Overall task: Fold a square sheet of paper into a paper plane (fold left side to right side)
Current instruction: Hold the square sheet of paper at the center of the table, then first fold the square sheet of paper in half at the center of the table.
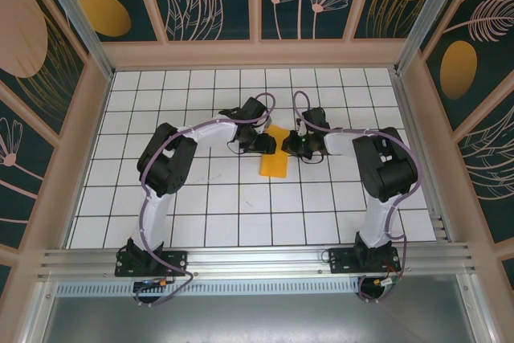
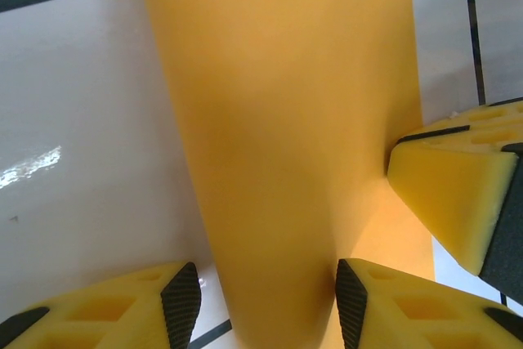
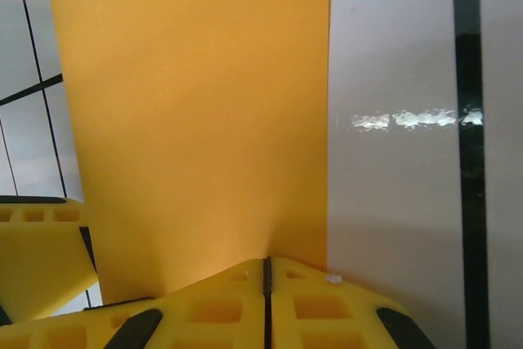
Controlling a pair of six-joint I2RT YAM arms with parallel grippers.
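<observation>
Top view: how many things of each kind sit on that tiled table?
Robot arms: 2 (left arm, right arm)
Orange-yellow paper sheet: 1
Total: 3

The white worktop [image 1: 201,198], ruled into square tiles by black lines (glossy enough to catch glare), carries one thin orange-yellow sheet of paper [image 1: 274,163] near its middle, folded narrow and partly curling up off the tiles.

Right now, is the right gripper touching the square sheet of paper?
Touching. The right wrist view shows the right gripper shut, with the edge of the square sheet of paper pinched between its fingers.
</observation>
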